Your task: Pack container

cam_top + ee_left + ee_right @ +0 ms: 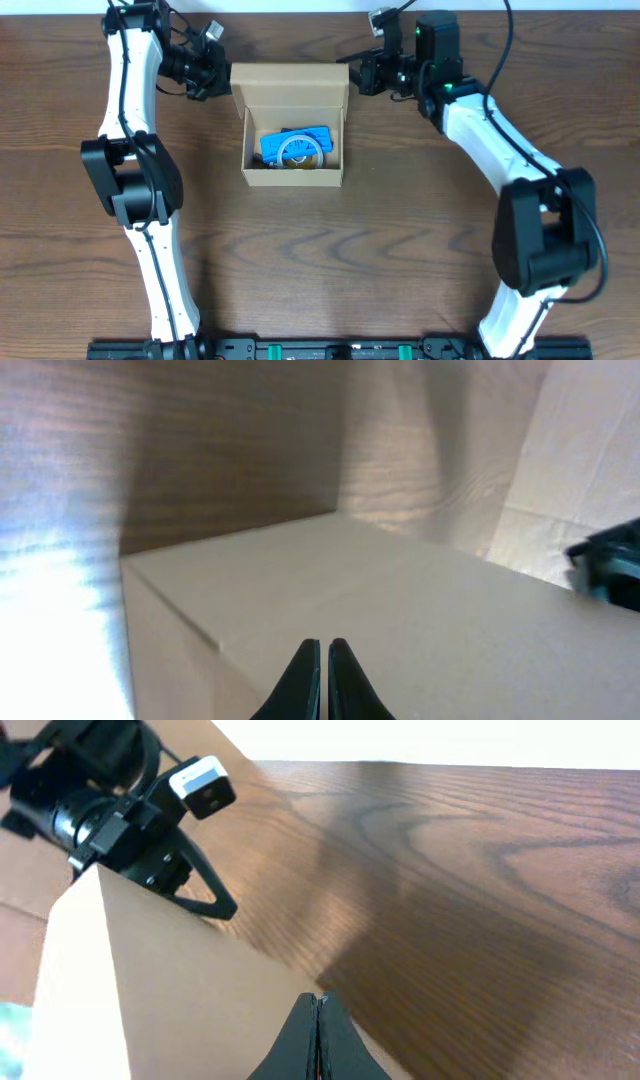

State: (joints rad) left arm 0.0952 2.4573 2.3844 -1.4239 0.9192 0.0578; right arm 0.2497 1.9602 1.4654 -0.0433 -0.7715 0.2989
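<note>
The container [295, 178] is a tan cardboard box at the back middle of the table. Its flap lid [290, 85] stands up at the far side. Inside lies a blue packet [300, 143] with a white ring on it. My left gripper [224, 78] is shut at the flap's left end. In the left wrist view its tips [323, 646] rest against the flap's cardboard [420, 590]. My right gripper [356, 76] is shut at the flap's right end. In the right wrist view its tips [317, 999] touch the flap's edge [150, 990]. Nothing shows between either pair of jaws.
The box stands on a dark wood-grain table [320, 260]. The left arm's wrist and its white camera [198, 782] show across the flap in the right wrist view. Both arm bases sit at the table's front edge.
</note>
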